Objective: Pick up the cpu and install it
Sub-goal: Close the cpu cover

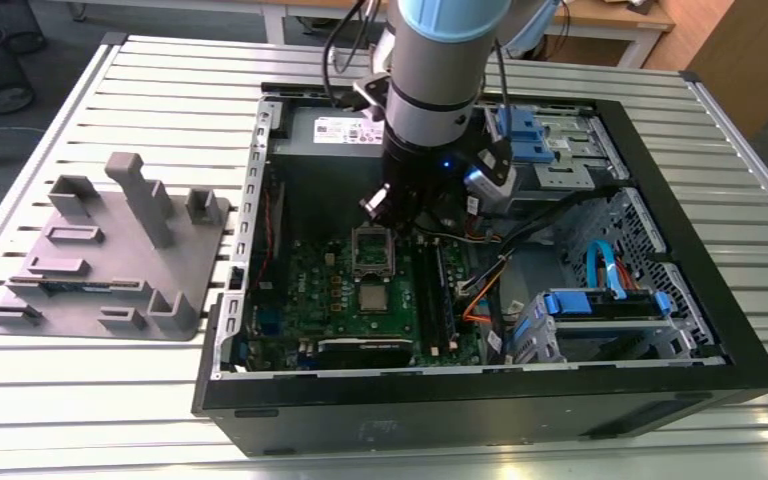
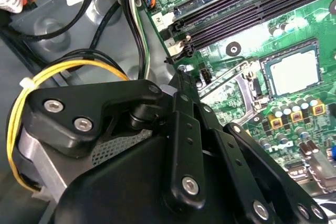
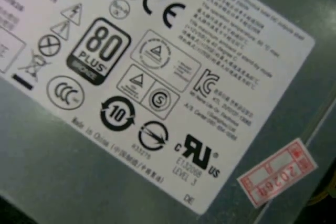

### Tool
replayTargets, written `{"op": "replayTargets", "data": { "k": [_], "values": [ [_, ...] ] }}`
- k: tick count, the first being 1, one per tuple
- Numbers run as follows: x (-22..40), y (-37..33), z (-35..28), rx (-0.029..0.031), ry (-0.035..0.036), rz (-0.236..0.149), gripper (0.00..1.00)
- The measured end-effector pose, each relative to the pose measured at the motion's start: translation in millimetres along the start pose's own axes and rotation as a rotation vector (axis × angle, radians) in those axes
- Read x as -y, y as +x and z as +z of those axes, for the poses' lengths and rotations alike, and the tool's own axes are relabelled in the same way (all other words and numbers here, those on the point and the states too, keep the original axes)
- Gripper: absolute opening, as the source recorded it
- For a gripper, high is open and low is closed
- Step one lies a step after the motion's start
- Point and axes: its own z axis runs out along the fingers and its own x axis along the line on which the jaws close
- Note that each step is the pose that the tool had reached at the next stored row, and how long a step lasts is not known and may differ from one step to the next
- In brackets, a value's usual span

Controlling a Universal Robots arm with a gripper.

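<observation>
**Exterior view.** 1 arm (image 1: pixel 438 70) reaches down into the open computer case (image 1: pixel 491 410), which lies on the slatted desk (image 1: pixel 157 70). You see its gripper (image 1: pixel 402 208) at the centre of the frame, low over the upper part of the green motherboard (image 1: pixel 317 290) and just above the raised socket frame (image 1: pixel 373 250). You cannot tell whether the gripper is open or closed (the wrist body hides its tip). The cpu (image 1: pixel 375 296) lies flat on the board just below that frame, apart from the gripper. At the exterior view's left, the grey tray (image 1: pixel 104 260) with upright posts stands on the desk beside the case.

**Second wrist view.** The black gripper linkage crosses the foreground. Beyond it you see the silver cpu square inside its black socket border, beside the long memory slots (image 2: pixel 247 9). A yellow cable (image 2: pixel 63 69) loops near the linkage.

**First wrist view.** A white label (image 3: pixel 157 77) sits on a grey metal box (image 3: pixel 52 171).
</observation>
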Motion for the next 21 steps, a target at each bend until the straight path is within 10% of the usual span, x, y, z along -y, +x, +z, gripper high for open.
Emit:
{"op": "replayTargets", "data": {
  "k": [21],
  "values": [
    [0.3,0.9,-12.0,0.0021,-0.0005,-0.017,0.11]
  ]
}}
